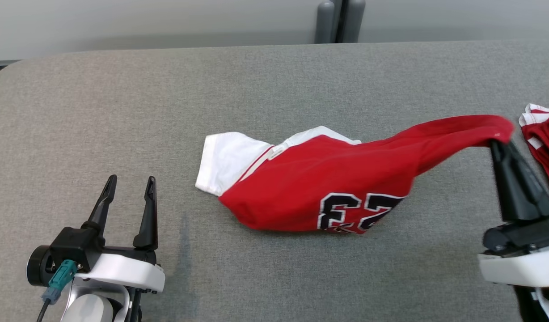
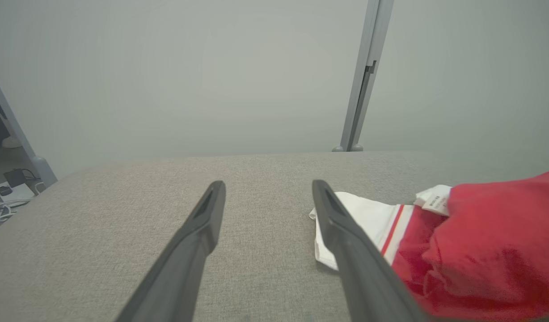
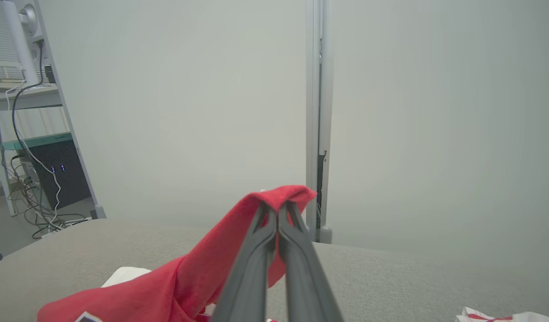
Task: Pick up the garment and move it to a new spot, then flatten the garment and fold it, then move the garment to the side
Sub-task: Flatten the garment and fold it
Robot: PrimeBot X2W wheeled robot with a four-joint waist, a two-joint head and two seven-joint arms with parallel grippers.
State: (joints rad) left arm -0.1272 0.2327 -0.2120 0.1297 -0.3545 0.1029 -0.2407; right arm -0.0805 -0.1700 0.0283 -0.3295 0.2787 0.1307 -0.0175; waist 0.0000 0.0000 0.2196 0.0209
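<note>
1. A grey, fabric-covered tabletop takes up most of the head view, with a rounded corner at the upper left. A pale wall runs along the top edge, and a grey post stands against it right of centre.
2. At the left of the right wrist view, a shelf and trailing cables stand beyond the tabletop.
3. The left gripper sits at the lower left of the head view. Its jaws are wide apart with nothing between them, clear of the cloth.
4. The garment is a red jersey with black-and-white numerals. It lies crumpled at the centre, its white sleeve pointing left. Its right end rises off the tabletop in a stretched band.
5. At the right edge, the right gripper has its jaws pinched on that raised red end.
6. A second red-and-white garment lies at the far right edge, just beside the right gripper.
</note>
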